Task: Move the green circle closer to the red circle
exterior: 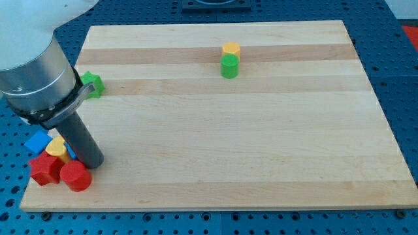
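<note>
Green circle (229, 66) lies well apart from my tip (95, 163); red circle (76, 176) beside it.

**Bright, even light; soft shadows only**

The tabletop (248, 117) is lit brightly and evenly from above, with no hard glare on the pale wood. Shadows are short and soft: a faint one sits under the green circle (229, 66), a darker one beside the rod (83, 142). The arm's pale housing (29, 26) at the view's top left is nearly blown out. Focus is sharp across the whole scene; the edges look straight.
</note>
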You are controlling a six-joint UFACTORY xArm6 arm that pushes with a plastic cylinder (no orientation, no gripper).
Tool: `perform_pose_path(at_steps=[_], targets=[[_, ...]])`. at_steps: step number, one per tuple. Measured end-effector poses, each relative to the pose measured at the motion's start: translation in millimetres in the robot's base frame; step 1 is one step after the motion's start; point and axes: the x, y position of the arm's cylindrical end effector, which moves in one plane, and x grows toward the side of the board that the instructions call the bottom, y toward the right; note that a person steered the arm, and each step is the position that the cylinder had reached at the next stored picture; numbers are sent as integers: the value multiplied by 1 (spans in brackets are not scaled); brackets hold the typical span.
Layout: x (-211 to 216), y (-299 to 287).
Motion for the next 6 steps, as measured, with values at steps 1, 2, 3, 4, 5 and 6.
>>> perform_pose_path(at_steps=[1, 2, 3, 4, 5, 6], targets=[[-2, 36], [-23, 102], [-61, 189], [-113, 266], [-166, 313], [-204, 318]])
